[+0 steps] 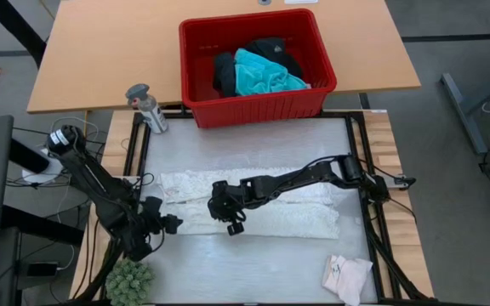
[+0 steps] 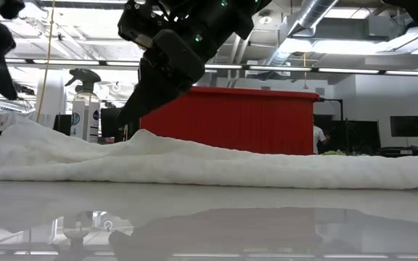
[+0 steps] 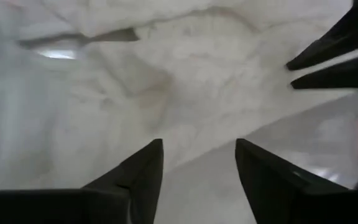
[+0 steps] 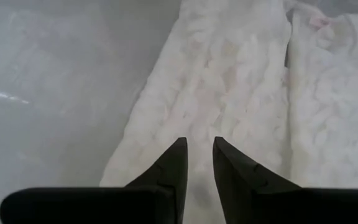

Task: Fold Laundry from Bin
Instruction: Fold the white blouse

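The white lacy top [image 1: 304, 223] lies in a long folded band across the table's middle [image 2: 231, 163]. My left gripper [image 1: 167, 224] stands open over the top's left end [image 3: 185, 81], with nothing between its fingers [image 3: 197, 149]. My right gripper [image 1: 234, 226] points slantwise down at the top's near edge [image 4: 229, 74], its fingers only narrowly apart [image 4: 197, 144]. The red bin [image 1: 253, 106] at the far side holds the turquoise shirt [image 1: 262, 76] and black clothing [image 1: 225, 72]. A small pale piece [image 1: 347, 276] lies at the near right corner. My right gripper has its fingertips [image 2: 129, 116] a little above the top's surface near its near edge, coming slantwise from above and from the table's right. They do not touch the cloth; nothing shows between them.
A spray bottle [image 1: 147, 106] stands at the table's far left, beside the bin. A green knobbly object [image 1: 130, 280] sits at the near left corner. Bare tabletop lies in front of the top [image 1: 253, 272] and between the top and the bin.
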Tool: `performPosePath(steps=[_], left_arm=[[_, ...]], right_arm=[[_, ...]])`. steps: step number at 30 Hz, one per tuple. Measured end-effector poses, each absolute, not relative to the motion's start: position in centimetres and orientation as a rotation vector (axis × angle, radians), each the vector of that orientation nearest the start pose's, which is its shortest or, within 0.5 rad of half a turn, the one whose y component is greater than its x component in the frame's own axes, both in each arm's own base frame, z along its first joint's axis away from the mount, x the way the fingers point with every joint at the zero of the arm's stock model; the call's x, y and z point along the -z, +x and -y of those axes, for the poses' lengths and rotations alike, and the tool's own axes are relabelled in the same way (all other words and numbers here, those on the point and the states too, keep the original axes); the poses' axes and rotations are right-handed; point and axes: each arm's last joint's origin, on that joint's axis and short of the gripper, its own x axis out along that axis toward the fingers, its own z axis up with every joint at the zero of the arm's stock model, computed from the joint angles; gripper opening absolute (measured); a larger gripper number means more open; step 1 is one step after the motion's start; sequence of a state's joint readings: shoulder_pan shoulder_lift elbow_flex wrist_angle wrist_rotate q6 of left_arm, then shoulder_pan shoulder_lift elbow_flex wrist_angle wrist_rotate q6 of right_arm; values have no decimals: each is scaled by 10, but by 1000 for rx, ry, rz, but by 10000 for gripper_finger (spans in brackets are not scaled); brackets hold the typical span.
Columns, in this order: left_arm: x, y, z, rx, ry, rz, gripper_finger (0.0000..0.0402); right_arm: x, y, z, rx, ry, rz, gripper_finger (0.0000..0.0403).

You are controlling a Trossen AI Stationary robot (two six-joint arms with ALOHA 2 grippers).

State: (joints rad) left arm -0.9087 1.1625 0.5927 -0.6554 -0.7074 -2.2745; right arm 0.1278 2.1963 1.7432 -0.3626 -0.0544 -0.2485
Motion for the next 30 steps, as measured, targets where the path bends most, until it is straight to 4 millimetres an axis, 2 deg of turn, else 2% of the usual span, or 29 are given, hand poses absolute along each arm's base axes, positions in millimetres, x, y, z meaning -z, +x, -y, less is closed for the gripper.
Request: performPosePath(steps=[4,12,24,30], left_arm=[[-172,132,127,-726,-1260,-435,203],[-172,125,124,-763,-1206,-589,204],[-169,127,124,-781,-1136,-559,204],[-167,137,123,-788,-1146,-490,198]], right_arm=[[-194,483,-64,-281,-284,-788,103],[-194,483,-64,-279,-277,-793,103],[-194,483,-64,-278,-274,-793,103],[-194,483,-64,-278,-274,-793,103]])
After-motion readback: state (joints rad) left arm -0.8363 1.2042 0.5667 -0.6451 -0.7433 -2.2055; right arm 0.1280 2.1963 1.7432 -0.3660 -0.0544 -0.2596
